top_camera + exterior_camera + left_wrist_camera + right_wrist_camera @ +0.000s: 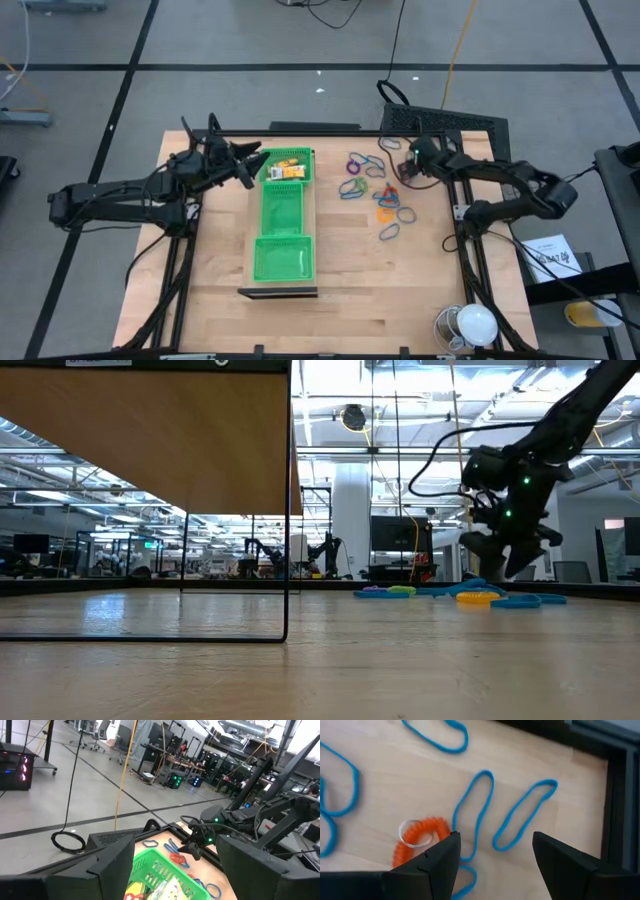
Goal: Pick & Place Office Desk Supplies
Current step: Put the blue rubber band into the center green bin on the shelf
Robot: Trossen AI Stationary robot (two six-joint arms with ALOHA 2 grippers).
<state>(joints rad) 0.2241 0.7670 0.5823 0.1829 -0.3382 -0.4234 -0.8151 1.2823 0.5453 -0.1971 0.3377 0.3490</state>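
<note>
From above, the left gripper (255, 166) is hanging open over the top end of the green tray (283, 225), holding nothing. The right gripper (397, 172) is open over the colored loops (362, 176) at right of center.

Low down, the loops are lying at middle right.

In the right wrist view, blue loops (476, 812) are lying between the open fingers (432, 865) and an orange coil is off to the left.

A scatter of thin rubber-band loops (365, 178) lies flat on the bench, blue, purple, green and yellow, some overlapping. Two long blue loops (520, 815) lie side by side, close but apart. An orange coiled loop (417, 837) rests just beside one of them. Small yellow and orange rectangular pieces (285, 167) sit in the end compartment of the green tray (284, 262).
</note>
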